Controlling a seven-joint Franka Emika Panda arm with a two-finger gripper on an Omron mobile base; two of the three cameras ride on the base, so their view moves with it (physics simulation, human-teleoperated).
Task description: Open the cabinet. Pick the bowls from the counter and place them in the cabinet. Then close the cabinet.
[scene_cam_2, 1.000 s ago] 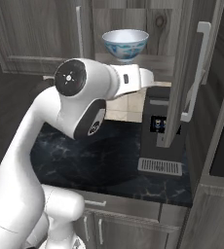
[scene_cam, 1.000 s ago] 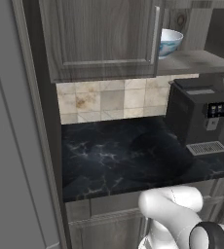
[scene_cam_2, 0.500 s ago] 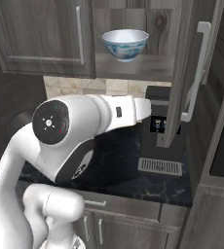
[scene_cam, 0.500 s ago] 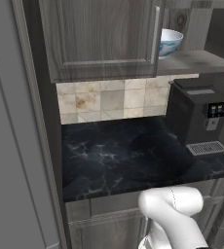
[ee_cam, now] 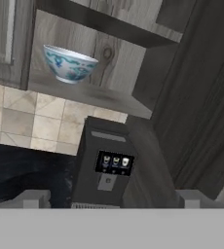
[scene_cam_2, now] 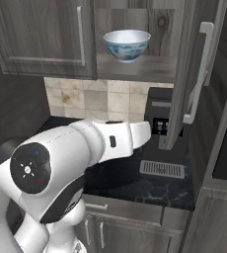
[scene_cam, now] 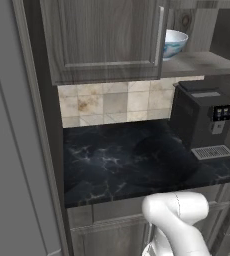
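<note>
The deep white bowl with blue pattern point(scene_cam_2: 127, 44) sits mid-shelf in the open dark wood-grain cabinet point(scene_cam_2: 41, 39), looking glazed, slippery and breakable, best pinched at its rim; the end effector point(ee_cam: 111, 202) is spread wide, empty.

The arm point(scene_cam_2: 76, 163) is glossy white, built of rounded, tube-like links. One big joint carries a dark grey round cap point(scene_cam_2: 30, 168) marked with small red and blue dots. A small dark rectangular mark point(scene_cam_2: 113, 141) sits on the forearm link, which ends bluntly.
</note>
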